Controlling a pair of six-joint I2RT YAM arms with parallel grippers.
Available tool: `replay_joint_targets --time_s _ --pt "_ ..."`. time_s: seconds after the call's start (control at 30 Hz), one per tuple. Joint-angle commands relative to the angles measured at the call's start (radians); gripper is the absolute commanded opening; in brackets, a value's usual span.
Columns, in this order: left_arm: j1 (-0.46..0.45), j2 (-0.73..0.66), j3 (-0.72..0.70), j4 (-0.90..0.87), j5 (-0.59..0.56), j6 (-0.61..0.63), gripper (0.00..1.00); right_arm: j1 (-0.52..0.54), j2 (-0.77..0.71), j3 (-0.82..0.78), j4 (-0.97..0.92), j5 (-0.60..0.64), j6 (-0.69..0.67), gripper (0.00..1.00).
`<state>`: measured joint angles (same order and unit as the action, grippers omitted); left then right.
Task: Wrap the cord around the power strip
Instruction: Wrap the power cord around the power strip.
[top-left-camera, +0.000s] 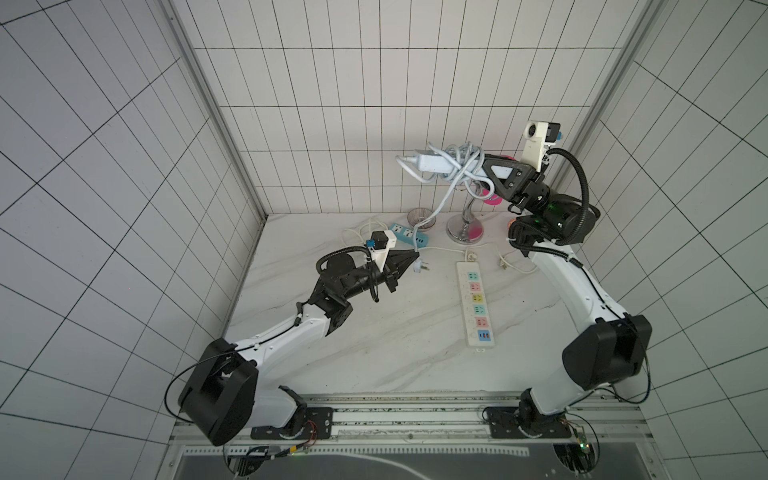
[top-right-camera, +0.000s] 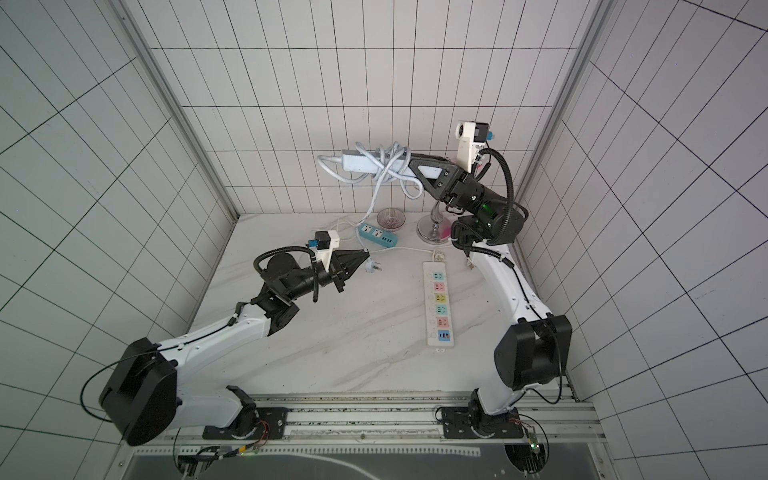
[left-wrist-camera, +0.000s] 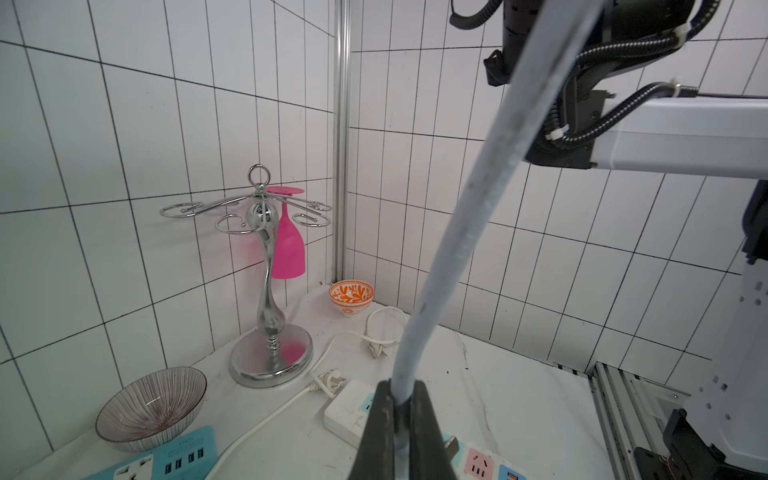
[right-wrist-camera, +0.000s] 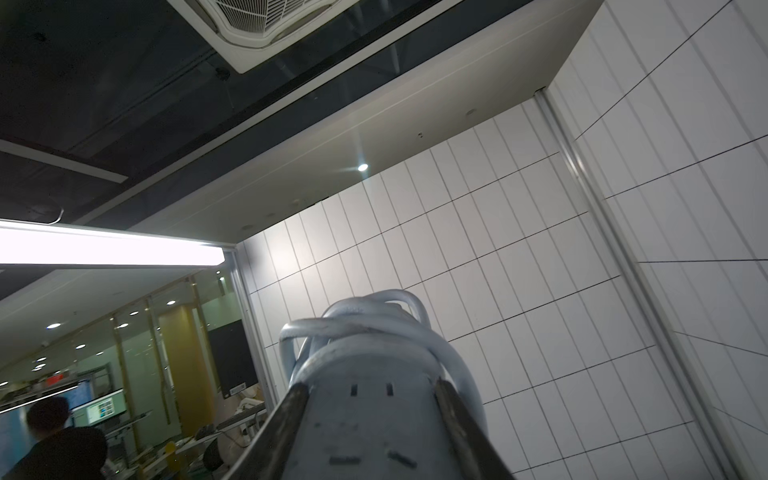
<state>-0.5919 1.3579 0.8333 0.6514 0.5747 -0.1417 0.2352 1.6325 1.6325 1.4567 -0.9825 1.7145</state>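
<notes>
My right gripper (top-left-camera: 485, 163) (top-right-camera: 410, 160) holds the pale grey-blue power strip (top-left-camera: 432, 163) (top-right-camera: 360, 163) high above the back of the table, shut across its width. In the right wrist view the strip's socket face (right-wrist-camera: 370, 419) fills the space between the fingers. The cord (top-left-camera: 462, 165) (right-wrist-camera: 374, 316) is looped loosely around the strip several times. Its free length (top-left-camera: 441, 203) (left-wrist-camera: 457, 249) runs down to my left gripper (top-left-camera: 415, 253) (left-wrist-camera: 401, 399), which is shut on it just above the plug (top-left-camera: 419, 266) (top-right-camera: 372, 267). The plug hangs well above the table.
A long white strip with coloured sockets (top-left-camera: 476, 307) lies right of centre. A small teal strip (top-left-camera: 409, 234), a glass bowl (top-left-camera: 420, 217), thin white cords (top-left-camera: 357, 232) and a chrome rack (top-left-camera: 465, 230) with a pink glass (left-wrist-camera: 286, 245) crowd the back. An orange bowl (left-wrist-camera: 351, 296) sits in the corner.
</notes>
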Motion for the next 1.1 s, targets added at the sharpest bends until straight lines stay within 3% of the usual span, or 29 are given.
replay_joint_targets --time_s 0.0,0.2,0.3,0.37,0.43,0.5,0.53,0.6,0.67,0.7,0.83,1.07 --pt "0.012 0.044 0.054 0.005 0.137 0.006 0.00 0.092 -0.001 0.231 0.373 0.023 0.183 0.00" --pt "0.031 0.144 0.150 -0.014 0.254 0.023 0.00 0.248 0.116 0.477 0.403 -0.042 0.282 0.00" --pt "0.090 0.185 0.226 -0.067 0.263 0.026 0.00 0.346 0.154 0.570 0.403 -0.122 0.326 0.00" --pt "0.157 0.197 0.275 -0.096 0.269 0.008 0.00 0.417 0.143 0.555 0.400 -0.207 0.329 0.00" --pt "0.230 0.187 0.296 -0.104 0.260 -0.033 0.00 0.472 0.087 0.440 0.381 -0.287 0.282 0.00" --pt "0.299 0.154 0.291 -0.106 0.257 -0.053 0.00 0.505 -0.024 0.232 0.257 -0.353 0.108 0.00" --pt "0.333 0.126 0.282 -0.118 0.238 -0.050 0.00 0.516 -0.103 0.117 0.111 -0.379 -0.062 0.00" --pt "0.391 0.074 0.271 -0.158 0.212 -0.025 0.00 0.524 -0.254 -0.048 -0.379 -0.398 -0.523 0.00" --pt "0.444 0.021 0.278 -0.244 0.146 0.023 0.00 0.525 -0.366 -0.058 -1.055 -0.370 -1.072 0.00" --pt "0.463 0.006 0.287 -0.282 0.123 0.042 0.00 0.525 -0.384 -0.053 -1.208 -0.368 -1.175 0.00" --pt "0.511 -0.041 0.356 -0.385 0.054 0.058 0.00 0.508 -0.424 -0.175 -1.275 -0.383 -1.201 0.00" --pt "0.511 -0.125 0.502 -0.621 -0.071 0.188 0.00 0.472 -0.299 -0.100 -1.903 -0.259 -1.654 0.00"
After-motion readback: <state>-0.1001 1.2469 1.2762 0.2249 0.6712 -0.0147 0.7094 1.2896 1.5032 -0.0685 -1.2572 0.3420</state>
